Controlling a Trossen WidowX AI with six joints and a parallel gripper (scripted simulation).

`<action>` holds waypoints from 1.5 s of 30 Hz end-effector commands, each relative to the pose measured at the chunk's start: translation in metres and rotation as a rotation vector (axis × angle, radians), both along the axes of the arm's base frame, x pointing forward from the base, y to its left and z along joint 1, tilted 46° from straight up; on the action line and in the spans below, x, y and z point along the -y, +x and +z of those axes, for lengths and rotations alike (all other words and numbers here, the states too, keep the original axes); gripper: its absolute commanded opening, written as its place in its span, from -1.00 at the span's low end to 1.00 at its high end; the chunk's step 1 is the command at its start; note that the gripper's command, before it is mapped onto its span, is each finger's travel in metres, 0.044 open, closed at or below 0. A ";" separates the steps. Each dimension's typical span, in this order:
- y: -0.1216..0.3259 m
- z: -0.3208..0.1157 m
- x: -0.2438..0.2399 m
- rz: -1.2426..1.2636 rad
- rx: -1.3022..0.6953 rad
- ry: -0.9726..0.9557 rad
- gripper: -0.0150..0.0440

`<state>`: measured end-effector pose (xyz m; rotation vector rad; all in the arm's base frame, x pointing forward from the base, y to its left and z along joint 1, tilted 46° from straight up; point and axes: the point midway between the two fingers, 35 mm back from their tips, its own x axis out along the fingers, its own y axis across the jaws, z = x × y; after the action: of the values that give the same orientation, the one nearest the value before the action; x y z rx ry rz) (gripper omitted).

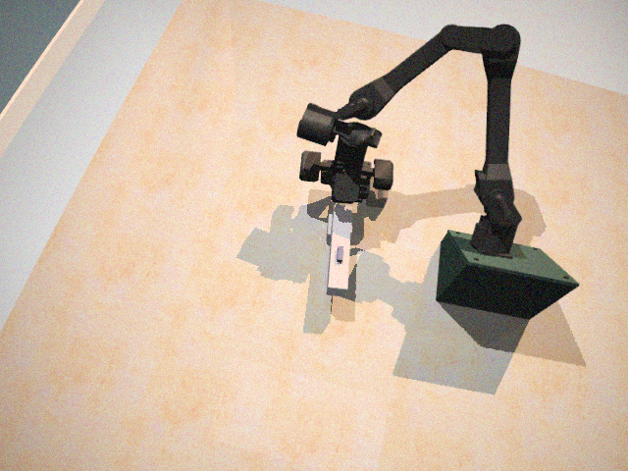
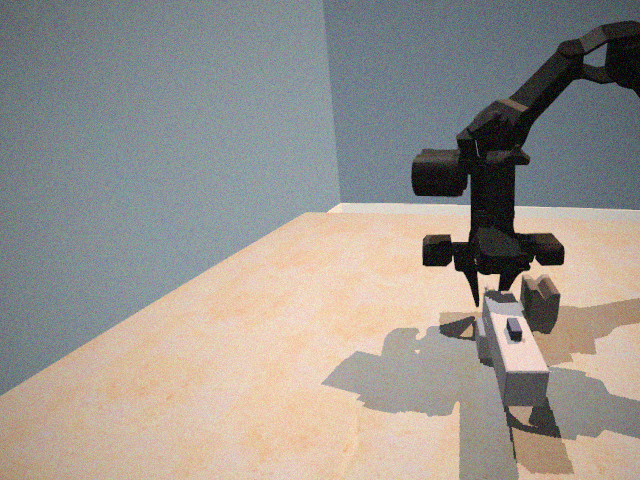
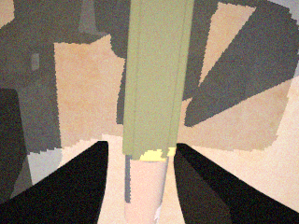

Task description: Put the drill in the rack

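Note:
The long pale block (image 1: 340, 276) (image 2: 527, 359) lies on the table with the small blue-grey key (image 1: 340, 253) (image 2: 513, 329) standing up from its top. My gripper (image 2: 489, 297) (image 3: 141, 151) is low behind the block's far end, its fingers partly open. Between them is the drill's pale round end (image 3: 146, 187), with gaps on both sides. The drill's long olive-yellow body (image 3: 156, 84) runs on to the top of the wrist view; its far end is out of that view, so whether it is still in the block does not show. The notched rack (image 2: 540, 307) stands right of the block in the exterior view.
The dark green base (image 1: 506, 284) of the arm stands to the right in the top view. The rack stands close beside the gripper and the block's far end. A small pale piece (image 2: 482, 343) sticks out from the block's left side. Walls rise beyond the table.

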<state>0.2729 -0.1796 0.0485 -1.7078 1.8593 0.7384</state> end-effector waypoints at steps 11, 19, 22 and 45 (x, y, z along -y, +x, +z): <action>0.001 -0.005 -0.003 0.000 0.005 0.000 1.00; 0.001 -0.008 -0.005 0.000 0.005 0.000 1.00; 0.001 -0.009 -0.006 0.000 0.005 0.000 1.00; 0.002 -0.014 -0.008 0.003 0.007 0.002 0.56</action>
<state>0.2749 -0.1714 0.0348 -1.7099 1.8518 0.7344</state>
